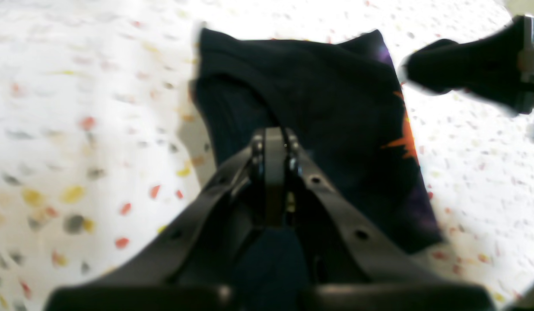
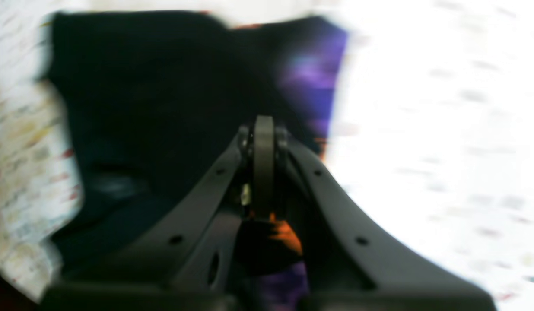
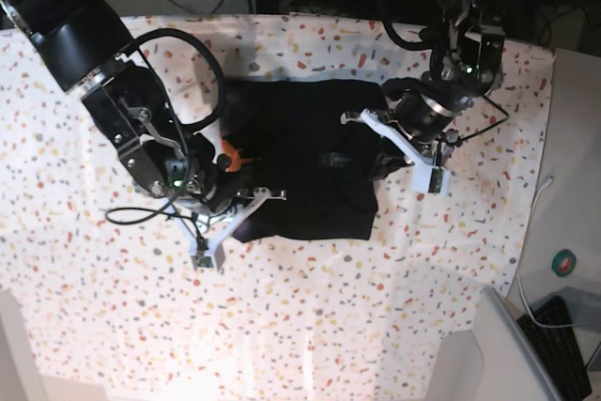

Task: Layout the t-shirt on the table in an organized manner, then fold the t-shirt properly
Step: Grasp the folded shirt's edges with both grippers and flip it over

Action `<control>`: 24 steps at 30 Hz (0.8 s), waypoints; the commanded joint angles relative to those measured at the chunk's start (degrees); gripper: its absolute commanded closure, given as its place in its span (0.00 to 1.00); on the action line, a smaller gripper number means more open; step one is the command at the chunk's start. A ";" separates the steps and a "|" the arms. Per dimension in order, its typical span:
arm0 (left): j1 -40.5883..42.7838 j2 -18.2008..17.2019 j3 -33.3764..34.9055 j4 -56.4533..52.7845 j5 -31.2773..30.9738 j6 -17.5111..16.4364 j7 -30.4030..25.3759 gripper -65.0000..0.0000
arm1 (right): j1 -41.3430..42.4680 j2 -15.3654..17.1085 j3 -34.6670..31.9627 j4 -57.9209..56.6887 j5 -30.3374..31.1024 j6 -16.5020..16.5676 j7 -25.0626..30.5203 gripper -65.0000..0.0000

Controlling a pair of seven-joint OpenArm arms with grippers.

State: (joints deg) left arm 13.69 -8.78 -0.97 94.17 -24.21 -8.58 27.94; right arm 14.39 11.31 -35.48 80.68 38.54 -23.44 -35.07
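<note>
Pincers are working at both ends of the t-shirt [image 3: 305, 161]: the left pincer [image 3: 380, 152] is already shut and moving above the cloth near the shirt's right edge in the base view, and the right pincer [image 3: 235, 196] is pressing into the left edge, where an orange patch of print is showing. In each wrist view the jaws are standing drawn together with dark cloth under them; the left pincer seems to be empty, while the right seems to be gripping fabric, though blur is hiding the exact pinch.

The shirt is lying in the far-middle part of the bench [image 3: 310, 316] as a dark, roughly rectangular bundle, about as long front to back as left to right, between the two arms. Mostly plain black is facing up; purple and orange print is peeking along one edge [image 1: 407, 138] and again in the right wrist view [image 2: 312, 73]. Which end is the collar cannot be told.

Speckled bench [image 1: 77, 129] is surrounding the bundle on all sides.
</note>
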 commanded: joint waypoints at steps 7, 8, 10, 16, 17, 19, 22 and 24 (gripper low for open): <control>-1.69 -1.64 3.92 -10.61 0.34 4.40 -0.74 1.00 | 6.93 -0.98 1.77 -4.33 0.18 0.72 1.44 1.00; -1.61 -1.64 3.92 -10.87 0.34 4.40 -0.74 1.00 | 7.37 -1.07 1.77 -4.68 0.18 1.51 1.44 1.00; -1.25 -1.73 3.74 -10.87 0.34 4.40 -0.74 1.00 | 7.72 -1.42 1.77 -4.95 0.18 4.06 1.53 1.00; -1.17 -1.91 3.39 -11.23 0.34 4.40 -0.47 1.00 | 9.74 -2.56 1.42 -15.23 0.27 4.94 7.60 1.00; -1.08 -1.91 3.39 -11.23 0.34 4.40 -0.47 1.00 | 9.56 -2.56 1.42 -15.50 0.27 4.94 7.77 1.00; -1.08 -1.91 3.74 -11.23 0.34 4.40 -0.47 1.00 | 9.30 -2.56 1.42 -14.09 0.27 4.94 7.77 1.00; -1.08 -1.91 3.92 -11.23 0.34 4.40 -0.47 1.00 | 9.04 -2.74 1.33 -14.88 0.09 4.94 7.95 1.00; -1.08 -1.91 3.65 -11.23 0.34 4.40 -0.47 1.00 | 10.09 -3.44 1.42 -17.43 0.09 4.94 7.95 1.00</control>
State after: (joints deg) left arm 12.88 -10.41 2.87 82.08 -23.62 -3.88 28.27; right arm 22.74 7.31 -34.39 62.41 39.03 -18.50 -28.23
